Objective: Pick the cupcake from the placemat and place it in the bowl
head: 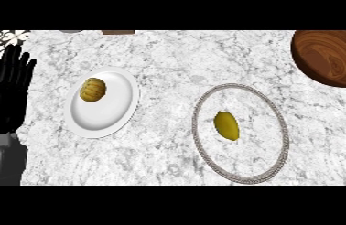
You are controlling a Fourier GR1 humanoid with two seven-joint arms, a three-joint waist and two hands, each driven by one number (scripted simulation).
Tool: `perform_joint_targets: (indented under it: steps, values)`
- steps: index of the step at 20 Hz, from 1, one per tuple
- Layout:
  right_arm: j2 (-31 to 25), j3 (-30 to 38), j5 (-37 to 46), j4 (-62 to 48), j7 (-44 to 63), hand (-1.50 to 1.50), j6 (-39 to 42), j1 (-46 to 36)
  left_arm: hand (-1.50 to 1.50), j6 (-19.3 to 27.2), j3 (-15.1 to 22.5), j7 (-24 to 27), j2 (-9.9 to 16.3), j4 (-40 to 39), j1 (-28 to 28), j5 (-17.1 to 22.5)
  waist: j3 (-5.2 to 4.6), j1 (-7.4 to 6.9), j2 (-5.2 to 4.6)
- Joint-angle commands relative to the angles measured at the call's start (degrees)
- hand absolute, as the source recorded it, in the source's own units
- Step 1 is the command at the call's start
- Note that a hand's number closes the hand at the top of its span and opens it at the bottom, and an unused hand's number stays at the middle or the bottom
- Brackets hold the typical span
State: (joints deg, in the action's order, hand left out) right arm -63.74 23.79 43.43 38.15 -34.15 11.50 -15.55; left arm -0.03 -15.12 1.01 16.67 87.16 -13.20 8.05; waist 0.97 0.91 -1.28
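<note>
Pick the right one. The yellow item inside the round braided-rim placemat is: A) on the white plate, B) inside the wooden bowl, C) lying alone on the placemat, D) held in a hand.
C: the yellow item lies alone within the placemat, with no hand near it and the wooden bowl apart at upper right.

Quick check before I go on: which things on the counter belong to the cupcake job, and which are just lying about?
Part of the job:
- cupcake, lying on the placemat
- placemat, round with a woven rim
- wooden bowl, at the far right edge, partly cut off
- left hand, open at the left edge

Just lying about:
- white plate
- brown pastry on that plate
</note>
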Motion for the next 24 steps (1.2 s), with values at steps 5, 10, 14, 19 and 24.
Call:
perform_joint_targets:
  steps: [5, 10, 14, 19, 24]
  values:
    - [-8.11, 8.04, -6.85, -9.78, -17.21, 1.50, 2.39, -3.94, 0.00, -0.63, 1.20, 0.25, -0.57, -0.36, -0.50, -0.19, -0.11, -1.80, 0.20]
    - [-11.26, 10.29, -10.86, -13.84, -20.14, 1.50, 9.79, -9.77, 0.00, -0.78, 1.92, 0.24, -1.11, -0.74, -1.59, -0.14, -0.37, -4.45, -0.06]
    - [-12.69, 9.77, -13.27, -16.23, -24.15, 1.50, 17.88, -10.82, 0.00, -0.05, 2.59, -0.24, -1.34, -1.34, -2.79, -1.03, -0.44, -2.97, 0.27]
    - [-12.85, 6.35, -13.31, -16.42, -21.02, 1.50, 21.36, -15.54, 0.00, -1.00, 3.00, -0.64, -0.73, -1.47, -3.88, -0.89, -0.60, -4.92, 0.03]
    - [-11.82, 2.47, -12.62, -16.09, -17.05, 1.50, 22.26, -20.68, 0.00, 0.13, 3.90, -1.29, -1.71, -1.30, -4.44, -1.70, -0.66, -5.89, 0.09]
